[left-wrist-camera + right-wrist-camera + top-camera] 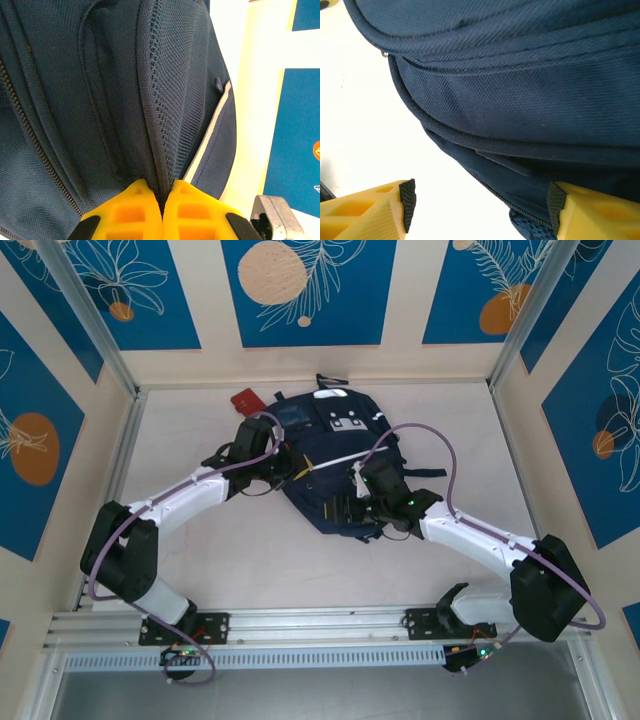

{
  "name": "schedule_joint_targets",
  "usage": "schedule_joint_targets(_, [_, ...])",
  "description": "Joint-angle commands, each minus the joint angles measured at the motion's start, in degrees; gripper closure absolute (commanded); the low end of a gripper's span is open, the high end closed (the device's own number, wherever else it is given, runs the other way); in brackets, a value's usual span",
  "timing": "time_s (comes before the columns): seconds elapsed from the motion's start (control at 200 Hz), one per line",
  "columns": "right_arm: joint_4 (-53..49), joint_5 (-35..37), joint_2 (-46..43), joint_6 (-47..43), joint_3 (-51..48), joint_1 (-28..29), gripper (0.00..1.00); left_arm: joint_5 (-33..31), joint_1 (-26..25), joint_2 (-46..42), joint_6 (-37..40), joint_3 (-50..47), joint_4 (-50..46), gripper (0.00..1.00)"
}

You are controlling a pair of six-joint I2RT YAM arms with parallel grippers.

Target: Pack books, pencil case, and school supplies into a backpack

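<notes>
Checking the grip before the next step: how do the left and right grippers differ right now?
Left gripper is shut, pinching a mesh seam of the backpack; right gripper is open, holding nothing. Left sits at the backpack's left side, right at its near edge. Both have yellow fingers.

- You have a pale, off-white table [250, 570] under bright, even light that leaves soft shadows.
- Cream walls [300, 365] close it in on 3 sides, hung with blue panels [305, 290] printed with orange circles and white leaf outlines.
- 2 grey metal posts [88, 315] rise at the back corners.
- A grey metal rail [320, 625] runs along your near edge.
</notes>
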Motion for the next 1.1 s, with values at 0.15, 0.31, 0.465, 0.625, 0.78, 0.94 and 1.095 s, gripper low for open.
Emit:
schedule_joint_targets(0.15, [5.08,2.90,5.47,-3.76,2.54,0.47,0.35,4.04,0.63,-2.42,0.62,3.24,3.74,1.00])
schedule_joint_targets(0.31, [5.54,2.98,7.19,-5.45,4.00,1.21,0.41,4.34,0.62,-2.38,0.34,3.21,3.96,1.00])
schedule_joint_targets(0.465, [5.24,5.00,7.09,-6.07,4.36,2.35,0.55,4.47,0.62,-2.24,0.07,3.11,4.28,1.00])
schedule_joint_targets(0.625, [4.72,6.57,6.56,-6.68,4.37,3.16,0.67,4.47,0.56,-2.22,-0.12,2.86,4.58,1.00])
schedule_joint_targets(0.78, [4.52,7.78,6.60,-7.87,4.89,3.93,0.72,4.51,0.63,-2.18,-0.21,2.77,4.59,1.00])
schedule_joint_targets(0.94, [5.34,9.90,7.70,-8.84,6.21,5.30,0.67,4.66,0.65,-2.08,-0.59,2.73,4.80,1.00])
schedule_joint_targets(1.095, [6.02,13.44,8.39,-8.13,6.83,6.19,0.77,3.90,0.61,-2.15,-0.66,2.27,4.41,1.00])
